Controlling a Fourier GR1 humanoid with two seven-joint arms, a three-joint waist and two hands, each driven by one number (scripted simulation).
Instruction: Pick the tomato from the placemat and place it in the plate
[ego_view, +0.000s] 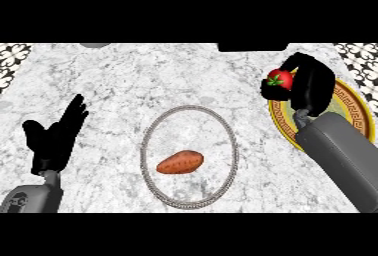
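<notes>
Tomato (280, 79) is held within the curled fingers of the right hand (310, 85) above the left rim of the gold-patterned plate (353, 106), while a sweet potato (180, 162) is left lying on the oval placemat (150, 131) and the left hand (57, 134) is kept open, fingers up, at the counter's (162, 75) left.

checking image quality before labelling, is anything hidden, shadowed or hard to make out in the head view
Head view: lighting is even, with no glare on the grey marbled counter; the right hand curls round the red tomato, hiding part of it; the right forearm covers much of the gold-rimmed plate; the orange sweet potato on the round rope-edged placemat shows plainly; the left hand rests open at the left.
</notes>
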